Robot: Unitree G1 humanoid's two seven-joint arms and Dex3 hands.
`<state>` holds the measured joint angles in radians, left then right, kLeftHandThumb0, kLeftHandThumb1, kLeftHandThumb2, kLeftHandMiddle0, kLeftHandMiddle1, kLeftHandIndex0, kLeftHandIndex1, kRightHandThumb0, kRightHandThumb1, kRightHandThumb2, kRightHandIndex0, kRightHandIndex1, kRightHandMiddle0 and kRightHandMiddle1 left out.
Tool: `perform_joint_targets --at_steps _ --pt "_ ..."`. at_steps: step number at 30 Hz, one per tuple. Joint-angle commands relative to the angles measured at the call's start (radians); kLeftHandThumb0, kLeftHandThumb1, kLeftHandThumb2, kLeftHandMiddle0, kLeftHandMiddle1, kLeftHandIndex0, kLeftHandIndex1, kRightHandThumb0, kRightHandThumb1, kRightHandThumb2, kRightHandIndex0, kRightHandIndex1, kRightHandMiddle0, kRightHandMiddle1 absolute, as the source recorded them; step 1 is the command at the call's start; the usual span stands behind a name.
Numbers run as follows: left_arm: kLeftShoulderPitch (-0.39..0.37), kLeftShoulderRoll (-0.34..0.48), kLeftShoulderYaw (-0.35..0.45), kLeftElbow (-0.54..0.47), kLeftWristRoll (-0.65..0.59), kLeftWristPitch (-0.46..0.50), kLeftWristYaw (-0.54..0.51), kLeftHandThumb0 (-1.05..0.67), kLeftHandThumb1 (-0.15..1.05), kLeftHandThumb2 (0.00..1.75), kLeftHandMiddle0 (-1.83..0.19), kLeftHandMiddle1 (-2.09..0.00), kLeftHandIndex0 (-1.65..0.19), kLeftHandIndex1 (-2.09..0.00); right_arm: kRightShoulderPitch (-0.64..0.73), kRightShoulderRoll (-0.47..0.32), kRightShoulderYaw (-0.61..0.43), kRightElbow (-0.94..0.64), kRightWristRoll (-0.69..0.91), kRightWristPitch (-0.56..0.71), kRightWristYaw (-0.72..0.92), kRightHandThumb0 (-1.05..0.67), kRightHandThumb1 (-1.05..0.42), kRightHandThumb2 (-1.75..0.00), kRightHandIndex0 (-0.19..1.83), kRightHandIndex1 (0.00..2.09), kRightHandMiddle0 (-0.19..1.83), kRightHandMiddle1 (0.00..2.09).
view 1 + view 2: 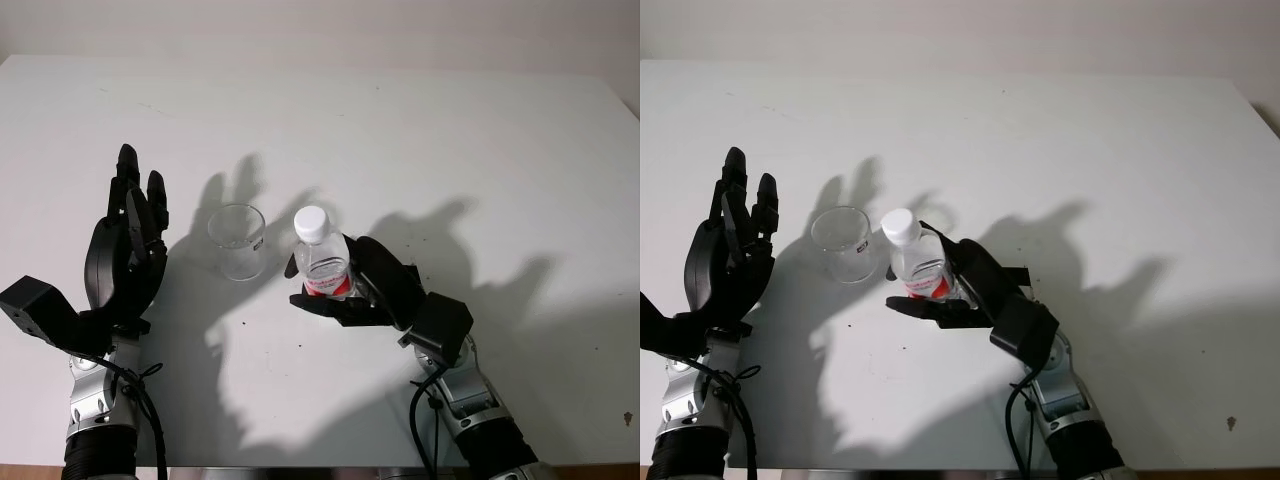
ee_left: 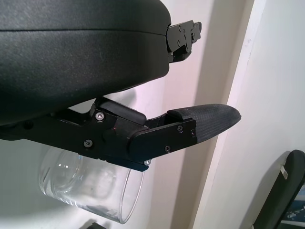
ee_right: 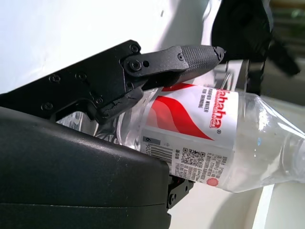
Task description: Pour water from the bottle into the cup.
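Observation:
A clear plastic water bottle (image 1: 321, 258) with a white cap and a red label is held tilted just above the white table (image 1: 450, 150). My right hand (image 1: 332, 286) is wrapped around its lower half, and in the right wrist view a finger (image 3: 190, 57) lies across the label of the bottle (image 3: 205, 143). An empty clear cup (image 1: 238, 242) stands just left of the bottle, a small gap apart. My left hand (image 1: 135, 215) is open and raised left of the cup, palm toward it, not touching. The cup (image 2: 90, 188) sits below the left hand's finger in the left wrist view.
Wide bare tabletop lies behind and to the right of the bottle. The table's near edge runs close under both forearms. A small dark speck (image 1: 628, 418) marks the surface at the near right.

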<state>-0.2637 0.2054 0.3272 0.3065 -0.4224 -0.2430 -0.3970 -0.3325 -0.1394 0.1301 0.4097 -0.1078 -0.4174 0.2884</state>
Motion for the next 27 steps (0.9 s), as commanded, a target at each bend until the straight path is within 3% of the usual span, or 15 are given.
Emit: perform_joint_targets --at_steps 1,3,7,10,12,16,27 --pt "-0.009 -0.002 -0.001 0.002 -0.003 -0.004 -0.005 -0.74 1.05 0.66 0.19 0.00 0.19 0.00 -0.096 -0.019 -0.039 0.028 -0.005 -0.033 -0.043 -0.39 -1.05 -0.53 1.83 2.09 1.69 2.09" --pt "-0.011 -0.002 -0.002 0.003 -0.002 -0.003 -0.005 -0.74 1.05 0.66 0.19 0.00 0.19 0.00 -0.153 -0.029 -0.051 0.059 -0.017 -0.050 -0.074 -0.38 -1.05 -0.54 1.83 2.09 1.80 2.09" --pt "-0.012 -0.003 -0.005 0.000 0.004 -0.004 0.002 -0.74 1.05 0.66 0.19 0.00 0.19 0.00 -0.344 -0.066 -0.058 0.164 -0.078 -0.063 -0.139 -0.35 -1.05 -0.53 1.83 2.09 1.82 2.09" --pt "-0.011 -0.004 -0.006 0.000 0.013 -0.011 0.007 -0.75 1.05 0.67 0.19 0.00 0.19 0.00 -0.498 -0.094 -0.035 0.294 -0.161 -0.128 -0.210 -0.28 -1.05 -0.43 1.58 2.09 1.29 2.09" --pt "-0.010 -0.005 -0.006 -0.001 0.011 -0.013 0.004 -0.74 1.05 0.67 0.19 0.00 0.19 0.00 -0.578 -0.107 -0.013 0.380 -0.214 -0.160 -0.257 -0.27 -1.05 -0.37 1.42 2.09 1.15 2.09" --pt "-0.007 -0.006 -0.008 -0.006 0.011 -0.012 0.003 -0.74 1.05 0.68 0.19 0.00 0.19 0.00 -0.704 -0.132 0.066 0.534 -0.355 -0.199 -0.384 -0.31 -1.05 -0.31 1.21 2.09 1.00 2.09" --pt "-0.004 -0.009 -0.006 -0.004 0.011 -0.018 0.005 -0.73 1.05 0.68 0.19 0.00 0.19 0.00 -0.871 -0.144 0.328 0.753 -0.687 -0.178 -0.724 -0.36 -1.05 -0.19 1.20 2.09 0.91 2.09"
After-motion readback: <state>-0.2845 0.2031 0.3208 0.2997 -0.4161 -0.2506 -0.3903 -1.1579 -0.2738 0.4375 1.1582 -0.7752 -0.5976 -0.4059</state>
